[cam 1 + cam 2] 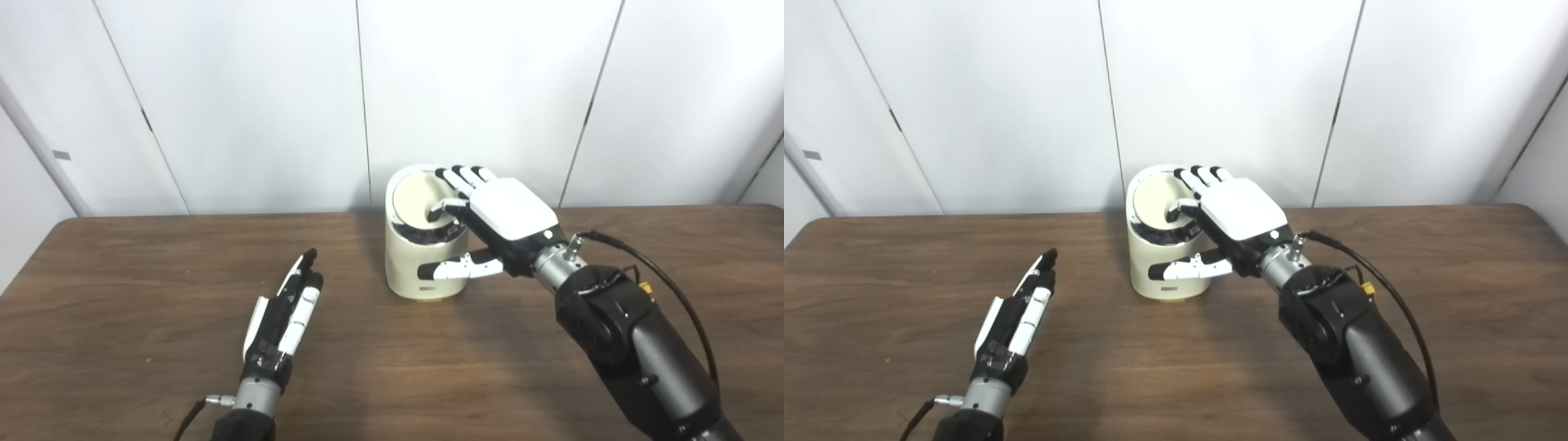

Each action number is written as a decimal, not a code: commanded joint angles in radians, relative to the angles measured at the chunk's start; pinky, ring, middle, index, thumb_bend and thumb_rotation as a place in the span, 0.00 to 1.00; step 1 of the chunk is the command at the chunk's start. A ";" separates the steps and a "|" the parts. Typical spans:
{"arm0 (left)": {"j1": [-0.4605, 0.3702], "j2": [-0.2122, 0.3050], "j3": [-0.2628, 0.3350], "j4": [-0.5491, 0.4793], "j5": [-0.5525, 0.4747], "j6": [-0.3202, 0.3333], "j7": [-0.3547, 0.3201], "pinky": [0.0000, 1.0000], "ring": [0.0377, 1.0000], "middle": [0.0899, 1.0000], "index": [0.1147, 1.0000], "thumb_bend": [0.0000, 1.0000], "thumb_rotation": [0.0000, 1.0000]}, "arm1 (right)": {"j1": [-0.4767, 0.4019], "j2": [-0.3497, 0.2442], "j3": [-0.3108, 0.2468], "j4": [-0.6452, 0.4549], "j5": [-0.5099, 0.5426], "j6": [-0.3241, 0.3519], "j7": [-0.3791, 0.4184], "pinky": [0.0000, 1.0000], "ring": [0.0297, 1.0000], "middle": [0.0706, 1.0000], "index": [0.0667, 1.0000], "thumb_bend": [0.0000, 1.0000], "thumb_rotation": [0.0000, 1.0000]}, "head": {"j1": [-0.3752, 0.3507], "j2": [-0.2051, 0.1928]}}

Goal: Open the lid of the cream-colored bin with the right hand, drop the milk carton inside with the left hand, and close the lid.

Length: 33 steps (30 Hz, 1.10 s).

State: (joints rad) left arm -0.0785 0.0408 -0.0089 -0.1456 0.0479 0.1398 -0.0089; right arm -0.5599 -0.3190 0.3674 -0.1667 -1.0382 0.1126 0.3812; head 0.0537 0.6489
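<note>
Left hand (pixel 282 321) at 7 o'clock: empty, fingers straight. Right hand (pixel 490 220) rests on round lid (pixel 415 199) of cream-colored cylindrical plastic bin (pixel 422 257) at 12, grasping nothing. Milk carton not visible; probably already inside, lid closing

The tabletop (pixel 153 263) is dark wood-grain with a soft sheen. The cream bin (pixel 407 263) looks like smooth plastic, its lid (pixel 416 199) ringed by glossy chrome-like trim. Beside the bin, the right hand (pixel 496 223) wears glossy white shell.
</note>
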 commanded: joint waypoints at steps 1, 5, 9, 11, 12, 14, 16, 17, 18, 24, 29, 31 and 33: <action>-0.029 -0.002 0.001 -0.029 -0.005 -0.022 -0.001 1.00 1.00 1.00 1.00 0.67 0.86 | -0.021 -0.009 0.003 0.022 -0.004 0.002 0.029 1.00 1.00 1.00 0.68 0.65 1.00 | 0.003 0.002; -0.030 -0.004 0.003 -0.027 -0.007 -0.028 0.000 1.00 1.00 1.00 1.00 0.65 0.86 | -0.019 -0.009 -0.002 0.022 0.002 0.003 0.022 1.00 1.00 1.00 0.68 0.66 1.00 | 0.006 0.002; -0.029 -0.006 0.005 -0.032 -0.011 -0.019 -0.001 1.00 1.00 1.00 1.00 0.65 0.85 | -0.018 -0.011 -0.022 0.016 0.013 0.003 -0.007 1.00 1.00 1.00 0.74 0.64 0.98 | 0.006 0.002; -0.030 -0.006 0.006 -0.034 -0.010 -0.013 0.000 1.00 1.00 1.00 1.00 0.66 0.85 | -0.019 -0.010 -0.031 0.013 0.015 0.009 -0.016 1.00 1.00 1.00 0.78 0.63 0.98 | 0.009 0.000; -0.031 -0.006 0.006 -0.034 -0.009 -0.012 0.001 1.00 1.00 1.00 1.00 0.66 0.85 | -0.019 -0.009 -0.035 0.011 0.016 0.011 -0.019 1.00 1.00 1.00 0.80 0.63 0.99 | 0.009 0.000; -0.033 -0.005 0.007 -0.034 -0.009 -0.011 0.001 1.00 1.00 1.00 1.00 0.66 0.85 | -0.015 0.001 -0.061 0.007 0.046 0.021 -0.036 1.00 1.00 1.00 0.87 0.63 1.00 | 0.007 -0.001; -0.036 -0.005 0.007 -0.032 -0.008 -0.013 0.001 1.00 1.00 1.00 1.00 0.66 0.85 | -0.011 0.008 -0.084 0.004 0.075 0.024 -0.049 1.00 1.00 0.99 0.97 0.63 1.00 | 0.009 -0.001; -0.037 -0.004 0.007 -0.032 -0.006 -0.015 0.001 1.00 1.00 1.00 1.00 0.65 0.85 | -0.009 0.008 -0.096 0.002 0.087 0.023 -0.053 1.00 1.00 0.99 0.99 0.64 1.00 | 0.009 -0.001; -0.039 -0.004 0.007 -0.030 -0.005 -0.017 0.001 1.00 1.00 1.00 1.00 0.65 0.85 | -0.008 0.009 -0.103 0.002 0.092 0.021 -0.055 1.00 1.00 0.99 0.99 0.65 1.00 | 0.009 -0.004; -0.054 -0.001 0.016 -0.018 -0.016 -0.042 0.000 1.00 1.00 1.00 1.00 0.62 0.85 | 0.006 0.004 -0.149 0.009 0.133 0.009 -0.090 1.00 1.00 1.00 1.00 0.67 1.00 | 0.010 -0.010; -0.065 0.012 0.027 -0.012 -0.023 -0.051 -0.006 1.00 1.00 1.00 1.00 0.64 0.84 | 0.049 0.014 -0.192 0.030 0.178 0.003 -0.158 0.98 1.00 1.00 1.00 0.65 1.00 | 0.014 -0.017; -0.065 0.016 0.032 -0.014 -0.035 -0.051 -0.012 1.00 1.00 1.00 1.00 0.64 0.84 | 0.073 0.020 -0.210 0.030 0.203 0.013 -0.174 0.99 1.00 1.00 1.00 0.65 1.00 | 0.012 -0.017; -0.061 0.023 0.038 -0.021 -0.046 -0.044 -0.018 1.00 1.00 1.00 1.00 0.64 0.82 | 0.100 0.022 -0.228 0.024 0.235 0.027 -0.174 0.98 1.00 1.00 1.00 0.65 1.00 | 0.009 -0.017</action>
State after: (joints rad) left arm -0.1125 0.0508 0.0224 -0.1453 0.0181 0.1332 -0.0173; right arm -0.4451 -0.3001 0.1599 -0.1210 -0.8294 0.1326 0.2375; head 0.0614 0.6305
